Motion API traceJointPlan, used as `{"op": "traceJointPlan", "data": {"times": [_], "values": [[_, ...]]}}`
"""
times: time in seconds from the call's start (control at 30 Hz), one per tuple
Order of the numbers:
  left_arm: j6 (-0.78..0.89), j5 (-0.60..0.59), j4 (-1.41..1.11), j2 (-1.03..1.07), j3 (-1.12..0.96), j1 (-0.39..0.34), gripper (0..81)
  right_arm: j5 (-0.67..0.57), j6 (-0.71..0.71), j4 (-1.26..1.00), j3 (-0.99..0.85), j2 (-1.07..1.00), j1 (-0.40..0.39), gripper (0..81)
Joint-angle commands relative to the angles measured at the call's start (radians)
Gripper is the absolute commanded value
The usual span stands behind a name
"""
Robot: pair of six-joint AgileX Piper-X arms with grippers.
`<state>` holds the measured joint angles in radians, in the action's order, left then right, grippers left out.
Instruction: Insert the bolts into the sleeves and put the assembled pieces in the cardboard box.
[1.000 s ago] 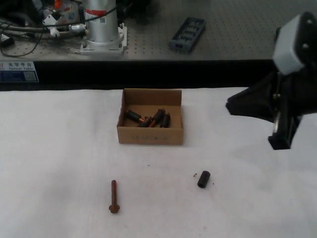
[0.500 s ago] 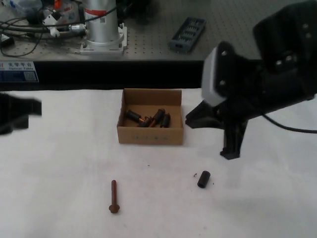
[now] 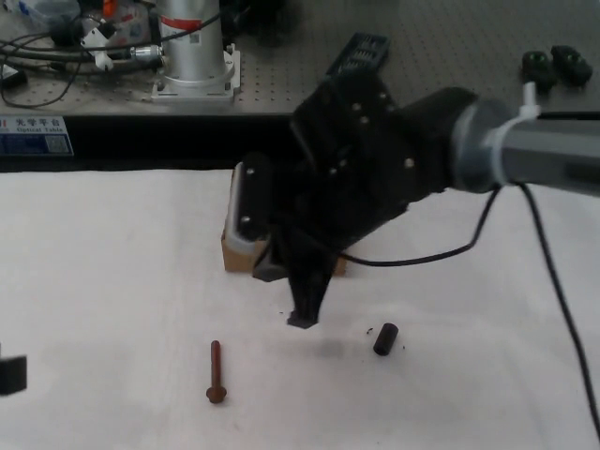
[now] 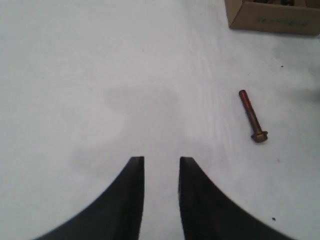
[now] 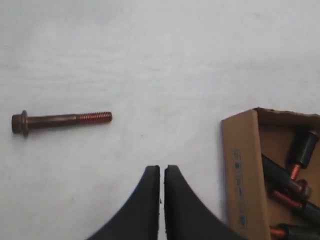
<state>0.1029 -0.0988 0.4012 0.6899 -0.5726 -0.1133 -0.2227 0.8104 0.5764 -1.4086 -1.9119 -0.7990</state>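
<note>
A rust-coloured bolt (image 3: 216,372) lies on the white cloth near the front, with a short black sleeve (image 3: 385,338) lying to its right. My right gripper (image 3: 302,319) hangs between them, just in front of the cardboard box (image 3: 232,246), and its arm hides most of the box. In the right wrist view its fingers (image 5: 150,200) are shut with nothing between them, the bolt (image 5: 60,120) lies off to one side, and the box (image 5: 243,165) holds several assembled pieces (image 5: 286,181). My left gripper (image 4: 161,165) is open over bare cloth, away from the bolt (image 4: 252,116) and the box (image 4: 272,19).
A dark part of the left arm (image 3: 9,373) shows at the left edge of the bench. Behind the cloth, a perforated metal table carries a metal post (image 3: 192,47), cables and a dark rack (image 3: 356,58). Open cloth spreads to the left and right.
The right arm has swung from the right edge leftward across the bench, now covering most of the box. A dark part of the left arm came in at the left edge and shifted nearer.
</note>
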Motion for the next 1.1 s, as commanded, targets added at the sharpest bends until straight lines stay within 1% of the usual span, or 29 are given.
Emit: {"op": "traceJointPlan", "data": {"times": [0.0,0.13,0.17,0.2,0.27,0.33,0.43,0.5,0.53,0.67,0.73,0.93,1.07], "values": [[-0.058,0.046,0.071,-0.106,0.028,-0.001,18.2,0.026,-0.061,0.031,-0.046,-0.031,-0.028,3.6],[-0.063,0.065,0.106,-0.160,0.028,-0.001,18.2,0.034,-0.138,0.091,-0.063,-0.051,-0.063,3.6],[-0.063,0.065,0.106,-0.170,0.028,-0.001,18.2,0.034,-0.134,0.110,-0.065,-0.056,-0.071,3.6],[-0.063,0.065,0.106,-0.177,0.028,-0.001,18.2,0.034,-0.114,0.126,-0.064,-0.061,-0.078,3.2],[-0.063,0.065,0.106,-0.187,0.028,-0.001,18.2,0.056,-0.030,0.167,-0.064,-0.068,-0.099,0.9],[-0.063,0.065,0.106,-0.191,0.028,-0.001,18.2,0.077,0.025,0.182,-0.060,-0.069,-0.121,9.4],[-0.063,0.065,0.112,-0.190,0.028,-0.001,18.2,0.087,0.043,0.169,-0.060,-0.069,-0.147,29.0],[-0.063,0.065,0.120,-0.190,0.028,-0.001,18.2,0.127,0.043,0.152,-0.060,-0.072,-0.159,34.9],[-0.063,0.065,0.123,-0.190,0.028,-0.001,18.2,0.146,0.043,0.144,-0.060,-0.075,-0.165,34.7],[-0.063,0.065,0.125,-0.190,0.028,-0.001,18.2,0.177,0.121,0.110,-0.060,-0.098,-0.173,30.2],[-0.063,0.065,0.125,-0.190,0.028,-0.001,18.2,0.223,0.145,0.101,-0.060,-0.118,-0.173,30.7],[-0.063,0.065,0.127,-0.190,0.028,-0.001,18.2,0.284,0.248,0.090,-0.060,-0.166,-0.173,30.7],[-0.063,0.065,0.127,-0.190,0.028,-0.001,18.2,0.296,0.265,0.061,-0.060,-0.189,-0.180,30.7]]}}
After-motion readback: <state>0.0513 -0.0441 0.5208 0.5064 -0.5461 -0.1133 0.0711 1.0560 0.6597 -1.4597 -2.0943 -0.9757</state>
